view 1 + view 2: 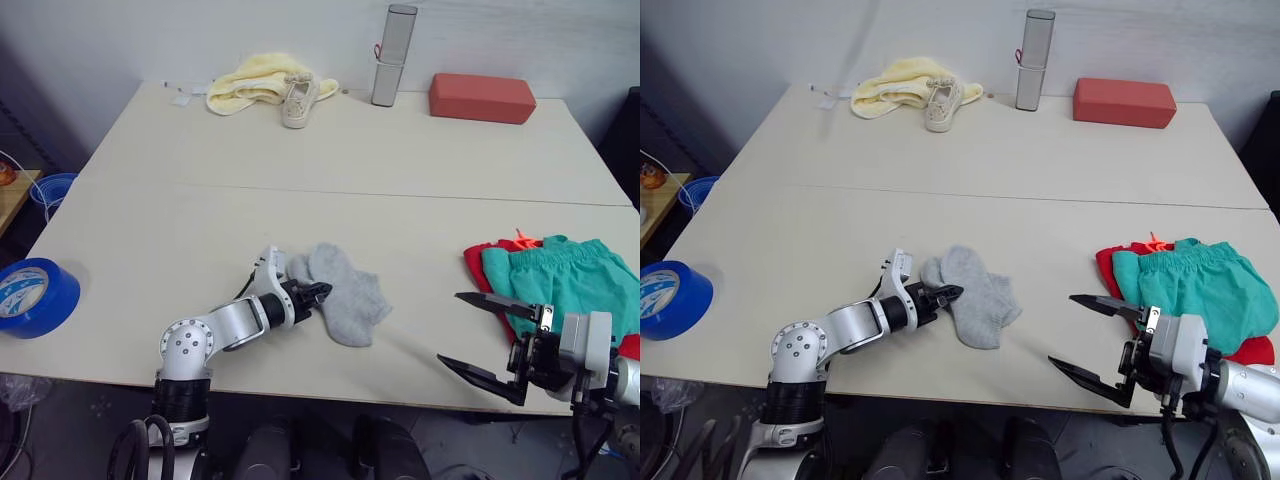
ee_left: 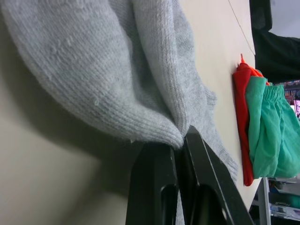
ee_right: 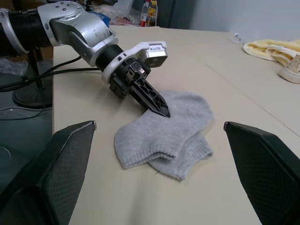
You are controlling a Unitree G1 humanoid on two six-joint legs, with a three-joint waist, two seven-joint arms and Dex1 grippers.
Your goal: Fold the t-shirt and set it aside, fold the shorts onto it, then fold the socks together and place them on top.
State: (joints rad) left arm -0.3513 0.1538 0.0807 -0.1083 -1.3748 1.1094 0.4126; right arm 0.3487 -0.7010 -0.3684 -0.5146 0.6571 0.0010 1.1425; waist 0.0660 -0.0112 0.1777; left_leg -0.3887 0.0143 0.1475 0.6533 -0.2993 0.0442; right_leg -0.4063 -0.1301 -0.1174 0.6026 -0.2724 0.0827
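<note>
Two light grey socks [image 1: 345, 295] lie overlapped near the table's front edge, left of centre. My left gripper [image 1: 322, 292] is shut on the edge of the socks [image 2: 93, 70], the knit pinched between its black fingers [image 2: 154, 187]. At the right, the teal-green shorts [image 1: 565, 275] lie folded on the red t-shirt [image 1: 478, 265], of which a strip shows at the left edge. My right gripper [image 1: 449, 327] hovers open at the front edge, just left of that pile, holding nothing and facing the socks [image 3: 159, 136].
Along the back edge of the table [image 1: 330, 190] sit a pale yellow cloth [image 1: 255, 82], an off-white shoe [image 1: 298, 98], an upright silver cylinder [image 1: 393, 55] and a red-brown block [image 1: 481, 97]. A blue tape roll [image 1: 35, 295] lies at the front left.
</note>
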